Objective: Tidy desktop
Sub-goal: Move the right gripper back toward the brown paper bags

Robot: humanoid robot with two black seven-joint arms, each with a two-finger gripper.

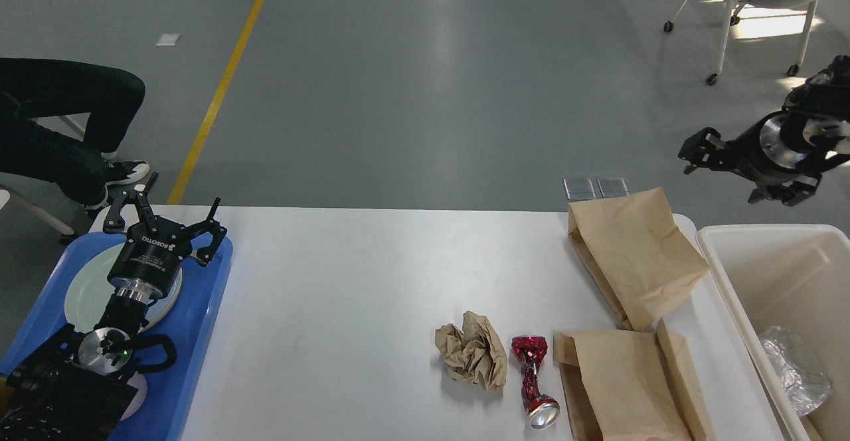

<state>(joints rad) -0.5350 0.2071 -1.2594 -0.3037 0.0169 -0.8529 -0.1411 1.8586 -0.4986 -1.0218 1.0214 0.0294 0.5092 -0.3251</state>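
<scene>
The desktop is a large white matte tabletop, level, its middle mostly bare and its left covered by the blue tray.
</scene>
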